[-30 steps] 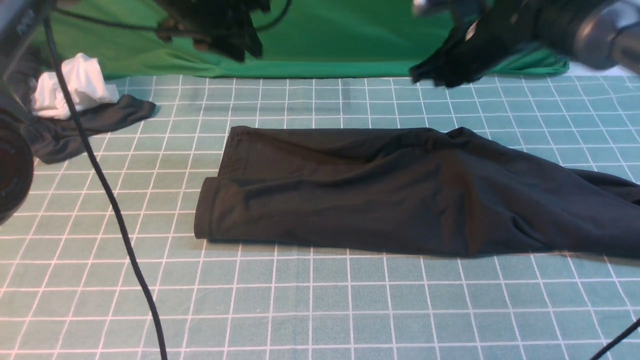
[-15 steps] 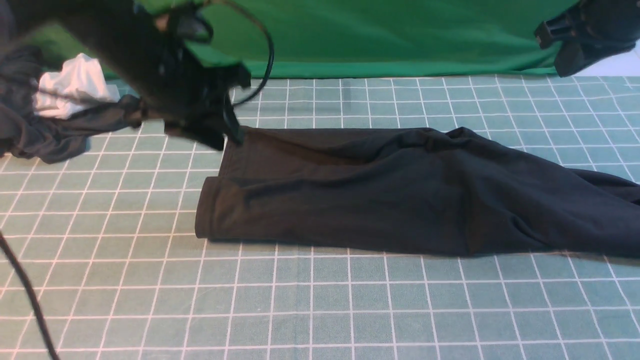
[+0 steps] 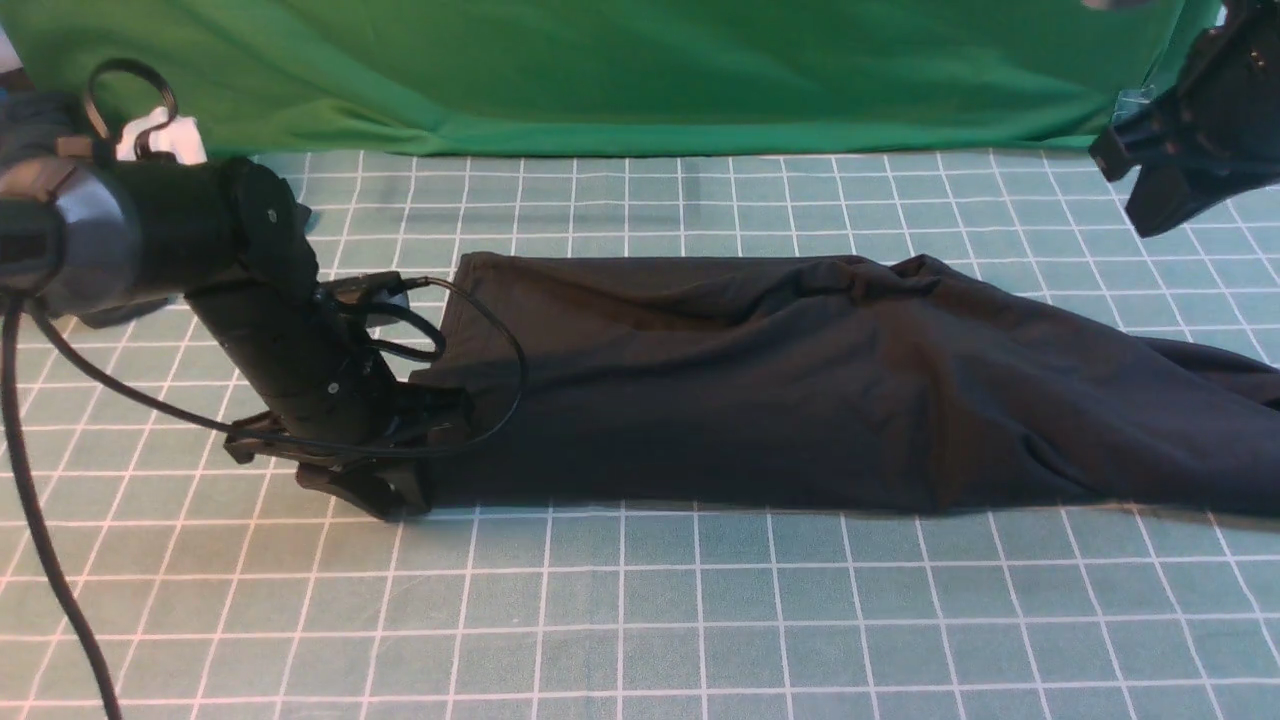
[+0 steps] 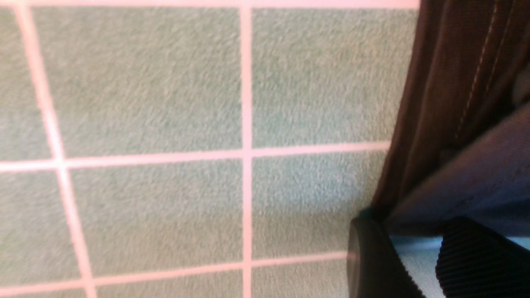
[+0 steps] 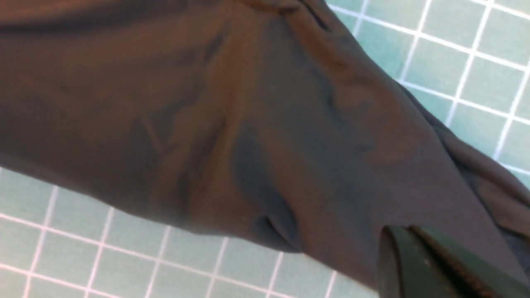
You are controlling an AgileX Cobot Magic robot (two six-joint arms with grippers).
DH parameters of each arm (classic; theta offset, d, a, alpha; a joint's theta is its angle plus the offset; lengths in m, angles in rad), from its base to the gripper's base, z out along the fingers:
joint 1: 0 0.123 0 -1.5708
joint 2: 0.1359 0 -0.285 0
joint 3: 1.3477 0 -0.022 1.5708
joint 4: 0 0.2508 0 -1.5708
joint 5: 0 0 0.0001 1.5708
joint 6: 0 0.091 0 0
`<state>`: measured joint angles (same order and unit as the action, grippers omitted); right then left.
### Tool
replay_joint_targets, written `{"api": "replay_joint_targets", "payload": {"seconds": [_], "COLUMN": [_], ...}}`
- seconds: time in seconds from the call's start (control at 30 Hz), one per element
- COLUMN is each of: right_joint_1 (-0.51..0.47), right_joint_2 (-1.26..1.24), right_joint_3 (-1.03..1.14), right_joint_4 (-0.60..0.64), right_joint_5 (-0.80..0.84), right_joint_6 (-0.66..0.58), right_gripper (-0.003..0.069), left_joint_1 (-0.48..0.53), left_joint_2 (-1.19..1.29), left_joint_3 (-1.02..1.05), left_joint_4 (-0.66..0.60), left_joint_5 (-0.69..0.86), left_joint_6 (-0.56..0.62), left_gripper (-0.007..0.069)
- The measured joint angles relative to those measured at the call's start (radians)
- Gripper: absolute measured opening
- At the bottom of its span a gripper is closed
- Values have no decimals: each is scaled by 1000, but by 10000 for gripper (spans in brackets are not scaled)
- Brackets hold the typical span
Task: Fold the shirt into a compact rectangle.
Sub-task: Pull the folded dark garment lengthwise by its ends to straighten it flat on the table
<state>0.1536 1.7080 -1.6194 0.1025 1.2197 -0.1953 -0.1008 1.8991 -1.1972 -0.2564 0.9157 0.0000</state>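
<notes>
The black shirt (image 3: pixel 800 380) lies folded in a long band across the green gridded mat, its right end running out of the front view. My left gripper (image 3: pixel 420 450) is low at the band's near left corner. In the left wrist view its jaws (image 4: pixel 414 236) stand apart with mat showing between them, and the shirt's stitched edge (image 4: pixel 455 82) lies right at the fingertips. My right gripper (image 3: pixel 1150 195) hangs raised at the far right, shut and empty. The right wrist view looks down on the shirt's creased right part (image 5: pixel 248 124) from above the shut jaws (image 5: pixel 403 234).
A white cloth (image 3: pixel 160 135) peeks out behind the left arm at the back left. A green backdrop (image 3: pixel 640 70) closes off the far edge of the mat. A black cable (image 3: pixel 30 520) runs down the near left side.
The left arm has swung down from the back left to the shirt's near left corner. The right gripper has shifted slightly at the upper right. The shirt's near left edge has moved a little toward the front.
</notes>
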Motion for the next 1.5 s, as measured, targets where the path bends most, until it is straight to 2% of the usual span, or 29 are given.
{"api": "replay_joint_targets", "payload": {"seconds": [0.17,0.37,0.47,0.57,0.63,0.67,0.7,0.83,0.93,1.13,1.27,1.5], "right_joint_1": [-69,-313,-389,-429,-439,-439,-440,-441,-441,-441,-441,-441], "right_joint_2": [-27,-29,-17,9,39,39,63,117,148,186,201,204], "right_joint_3": [37,176,251,305,342,345,361,367,367,368,374,374], "right_joint_4": [-4,-12,-18,-21,-26,-27,-39,-50,-55,-60,-62,-65], "right_joint_5": [-2,-73,-138,-170,-210,-213,-232,-256,-302,-336,-339,-354], "right_joint_6": [-7,-10,3,-12,-49,-51,-49,-31,-12,20,38,36], "right_gripper": [10,12,35,96,190,190,267,430,474,479,446,281], "left_joint_1": [0,0,0,0,0,0,0,0,0,0,0,0], "left_joint_2": [-80,-224,-249,-251,-247,-247,-241,-237,-237,-236,-235,-235], "left_joint_3": [-72,-168,-176,-176,-176,-176,-176,-176,-176,-176,-176,-176], "left_joint_4": [14,20,18,12,12,12,12,7,1,1,0,-5], "left_joint_5": [68,97,96,96,96,96,93,81,78,65,63,63], "left_joint_6": [-18,-21,-22,-22,-22,-22,-22,-22,-22,-22,-22,-22], "left_gripper": [193,195,196,198,201,201,201,204,204,209,213,213]}}
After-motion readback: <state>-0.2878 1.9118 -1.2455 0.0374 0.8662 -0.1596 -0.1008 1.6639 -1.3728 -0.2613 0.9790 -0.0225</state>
